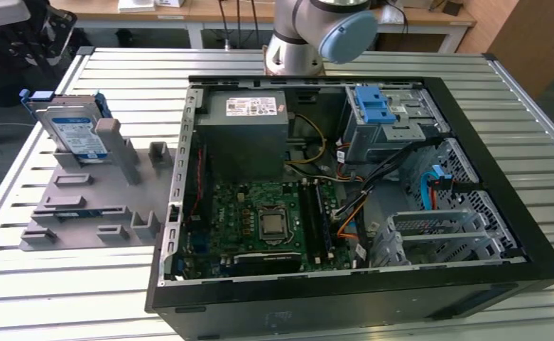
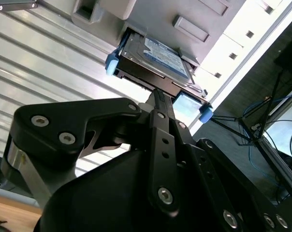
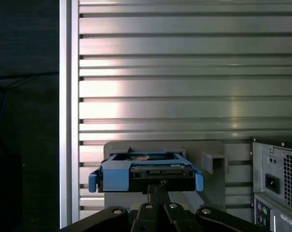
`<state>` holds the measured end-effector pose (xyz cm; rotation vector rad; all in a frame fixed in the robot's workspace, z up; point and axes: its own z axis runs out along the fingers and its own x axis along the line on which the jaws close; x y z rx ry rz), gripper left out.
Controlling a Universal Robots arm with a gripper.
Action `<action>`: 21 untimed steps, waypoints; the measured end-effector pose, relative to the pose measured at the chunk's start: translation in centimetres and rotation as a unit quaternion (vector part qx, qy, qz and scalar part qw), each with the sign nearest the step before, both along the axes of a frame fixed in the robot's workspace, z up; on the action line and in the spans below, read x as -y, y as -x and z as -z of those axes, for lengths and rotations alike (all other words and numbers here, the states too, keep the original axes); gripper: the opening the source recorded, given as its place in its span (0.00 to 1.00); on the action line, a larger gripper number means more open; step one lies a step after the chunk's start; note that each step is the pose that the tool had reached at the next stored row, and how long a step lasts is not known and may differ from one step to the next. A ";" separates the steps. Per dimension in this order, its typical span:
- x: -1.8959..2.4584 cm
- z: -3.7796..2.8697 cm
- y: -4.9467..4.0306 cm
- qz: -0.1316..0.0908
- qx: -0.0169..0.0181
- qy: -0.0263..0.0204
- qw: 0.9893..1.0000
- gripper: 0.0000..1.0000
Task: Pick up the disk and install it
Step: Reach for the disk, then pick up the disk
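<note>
The disk (image 1: 76,135), silver with a white-and-blue label and blue side rails, stands on edge in a grey holder (image 1: 97,206) at the exterior view's left, beside the open computer case. In both wrist views the disk (image 2: 155,58) (image 3: 146,171) lies just beyond my black gripper (image 2: 158,94) (image 3: 159,186). The fingers are drawn together to a point, shut on nothing. The tips line up with the disk's near edge, and I cannot tell how far they are from it.
The open computer case (image 1: 504,284) lies on the slatted metal table (image 1: 69,298). Inside are a grey power-supply box (image 1: 243,131), a motherboard (image 1: 268,220) and a blue latch on a metal cage (image 1: 376,106). The arm's base (image 1: 296,42) stands behind the case.
</note>
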<state>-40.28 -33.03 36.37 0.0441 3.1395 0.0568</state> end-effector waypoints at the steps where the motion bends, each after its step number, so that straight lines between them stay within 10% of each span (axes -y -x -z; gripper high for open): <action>1: -0.04 0.01 0.15 0.000 0.000 0.000 1.000 0.11; 21: -0.09 0.33 2.59 0.000 -0.003 0.003 1.000 0.11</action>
